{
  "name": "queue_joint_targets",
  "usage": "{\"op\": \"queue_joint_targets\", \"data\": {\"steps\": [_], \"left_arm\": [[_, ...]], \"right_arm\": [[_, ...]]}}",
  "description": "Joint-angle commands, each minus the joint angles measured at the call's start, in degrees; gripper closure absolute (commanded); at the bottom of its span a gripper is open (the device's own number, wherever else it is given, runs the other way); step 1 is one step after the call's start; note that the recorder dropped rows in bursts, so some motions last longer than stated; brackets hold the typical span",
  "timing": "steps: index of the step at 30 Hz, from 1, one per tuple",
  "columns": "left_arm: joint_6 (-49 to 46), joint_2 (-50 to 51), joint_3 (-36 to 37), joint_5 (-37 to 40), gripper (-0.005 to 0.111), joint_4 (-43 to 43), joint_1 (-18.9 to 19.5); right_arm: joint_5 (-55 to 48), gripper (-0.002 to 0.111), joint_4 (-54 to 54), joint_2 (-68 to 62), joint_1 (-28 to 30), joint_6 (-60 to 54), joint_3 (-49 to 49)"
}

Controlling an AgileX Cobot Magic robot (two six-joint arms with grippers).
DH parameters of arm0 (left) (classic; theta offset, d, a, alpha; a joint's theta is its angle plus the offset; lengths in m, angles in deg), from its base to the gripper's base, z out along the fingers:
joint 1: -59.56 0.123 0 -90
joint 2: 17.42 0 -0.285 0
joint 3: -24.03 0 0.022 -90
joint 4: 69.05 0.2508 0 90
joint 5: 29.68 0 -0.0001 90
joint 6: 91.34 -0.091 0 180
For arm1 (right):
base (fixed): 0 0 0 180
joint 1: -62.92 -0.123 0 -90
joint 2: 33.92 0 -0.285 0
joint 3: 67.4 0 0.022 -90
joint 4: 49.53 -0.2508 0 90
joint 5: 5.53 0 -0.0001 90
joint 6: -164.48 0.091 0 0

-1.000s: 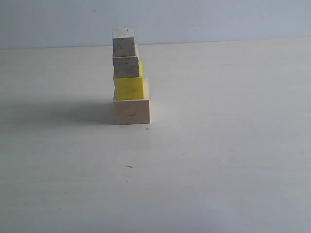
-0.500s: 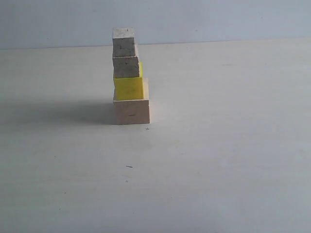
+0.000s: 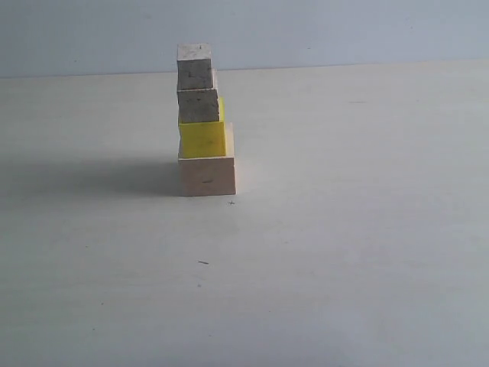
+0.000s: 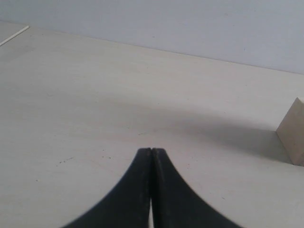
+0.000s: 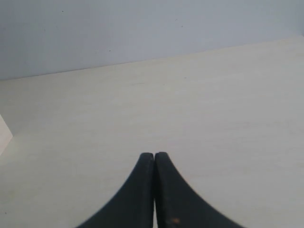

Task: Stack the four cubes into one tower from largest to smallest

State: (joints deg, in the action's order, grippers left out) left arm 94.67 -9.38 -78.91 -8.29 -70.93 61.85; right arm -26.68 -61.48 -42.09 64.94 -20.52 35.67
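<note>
Wood-and-yellow tower (image 3: 202,118) upright, long axis vertical.

The left gripper (image 4: 151,151) and the right gripper (image 5: 154,155) have matte black fingers, broad below and curving to narrow tips, the right bearing a small orange speck (image 5: 175,221).

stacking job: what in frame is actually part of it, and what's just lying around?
Part of the job:
- large wooden cube, yellow cube, medium wooden cube, small wooden cube, stacked in that order from the bottom
- left gripper and right gripper, both shut, holding nothing

Not part of it:
- table
- small dark mark on it
</note>
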Motion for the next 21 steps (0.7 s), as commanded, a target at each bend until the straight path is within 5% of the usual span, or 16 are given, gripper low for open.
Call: {"op": "queue_joint_targets", "data": {"steps": [1,9,21], "left_arm": [[0.3,-0.3,0.2,-0.5,0.107,0.1,-0.1],[0.3,-0.3,0.2,-0.5,0.107,0.1,-0.1],[0.3,-0.3,0.2,-0.5,0.107,0.1,-0.1]], "right_arm": [[0.1,0.108,0.6,0.4,-0.1,0.1,-0.3],[1.0,0.108,13.8,0.4,-0.1,14.2,-0.3],[1.7,0.108,11.9,0.4,-0.1,1.2,-0.3]]}}
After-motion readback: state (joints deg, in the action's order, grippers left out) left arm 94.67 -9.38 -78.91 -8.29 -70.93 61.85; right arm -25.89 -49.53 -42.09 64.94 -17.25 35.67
